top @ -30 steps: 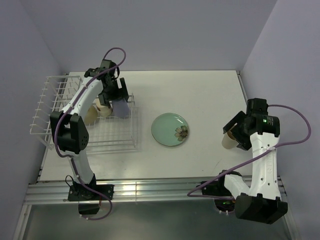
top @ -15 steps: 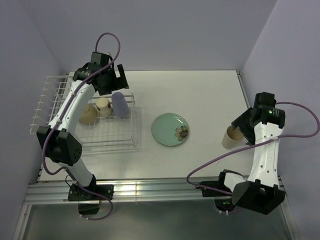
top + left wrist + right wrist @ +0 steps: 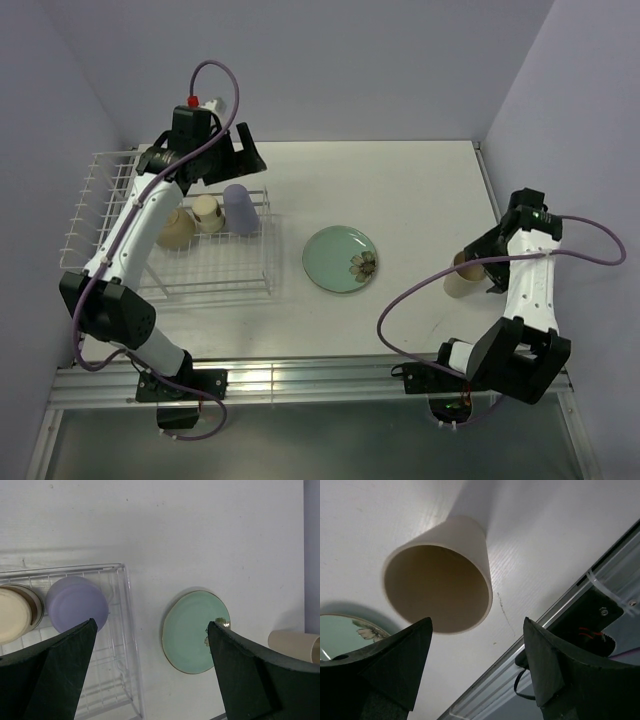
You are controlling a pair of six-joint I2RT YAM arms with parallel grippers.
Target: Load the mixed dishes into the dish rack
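Note:
The white dish rack (image 3: 265, 250) stands at the left. In it are the lavender cup (image 3: 240, 208), upside down, a small pale cup (image 3: 207, 212) and the cream bowl (image 3: 177, 228). My left gripper (image 3: 226, 160) is open and empty, raised above the rack's far right corner. The left wrist view shows the lavender cup (image 3: 77, 602) and the green flower plate (image 3: 195, 632) between its open fingers. The plate (image 3: 340, 259) lies on the table's middle. The beige tumbler (image 3: 461, 281) stands upright at the right. My right gripper (image 3: 487, 264) is open, just above the tumbler (image 3: 440, 575).
The rack's upright tines (image 3: 105, 185) run along its far left side. The table's near edge with a metal rail (image 3: 330, 375) is close to the tumbler, and the rail shows in the right wrist view (image 3: 560, 625). The lavender walls close in left, back and right.
My left gripper has let go of the lavender cup in the rack and risen up and back. My right wrist has swung right and turned over the tumbler, which stays put.

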